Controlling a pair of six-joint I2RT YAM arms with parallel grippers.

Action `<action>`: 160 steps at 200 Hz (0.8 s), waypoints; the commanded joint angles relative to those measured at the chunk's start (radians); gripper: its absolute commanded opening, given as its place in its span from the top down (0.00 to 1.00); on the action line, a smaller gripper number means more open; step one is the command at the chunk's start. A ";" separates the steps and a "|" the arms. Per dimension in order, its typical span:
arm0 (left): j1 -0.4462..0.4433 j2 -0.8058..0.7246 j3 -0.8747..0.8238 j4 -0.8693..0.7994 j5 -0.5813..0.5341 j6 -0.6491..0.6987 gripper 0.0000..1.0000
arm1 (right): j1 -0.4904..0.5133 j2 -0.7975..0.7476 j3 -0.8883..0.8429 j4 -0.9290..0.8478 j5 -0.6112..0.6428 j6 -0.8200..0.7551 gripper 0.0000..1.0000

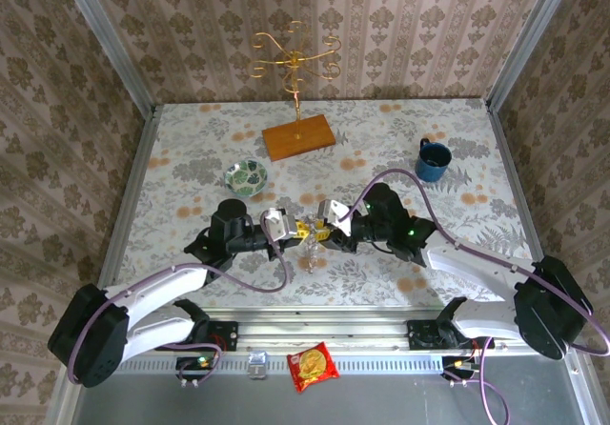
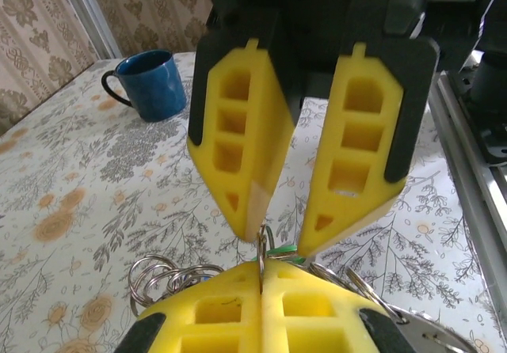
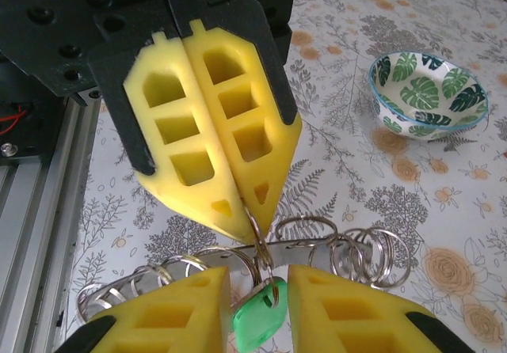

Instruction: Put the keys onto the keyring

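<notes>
The left hand (image 3: pixel 248 222) pinches shut on the thin, slippery ring (image 3: pixel 258 238); the right hand (image 3: pixel 259 274), parted, should likely grip the light green key (image 3: pixel 257 321) by its plastic head.

Green-headed key (image 3: pixel 257 321) against coiled metal keyring (image 3: pixel 360 254).

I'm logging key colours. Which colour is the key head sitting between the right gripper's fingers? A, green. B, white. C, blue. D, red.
A: in the right wrist view, the key head between the right gripper fingers is bright green.
</notes>
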 commanded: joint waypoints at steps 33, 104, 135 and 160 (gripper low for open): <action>0.009 -0.003 -0.014 0.076 0.073 -0.019 1.00 | 0.009 0.021 0.023 0.065 -0.026 -0.011 0.78; 0.009 0.000 -0.025 0.103 0.071 -0.025 1.00 | 0.010 0.039 0.050 0.028 -0.080 -0.033 1.00; 0.004 -0.011 0.000 -0.026 -0.025 0.030 0.81 | 0.011 0.029 0.081 -0.066 -0.065 -0.088 1.00; -0.022 -0.005 0.063 -0.206 -0.079 0.140 0.82 | 0.023 0.041 0.133 -0.192 -0.034 -0.151 1.00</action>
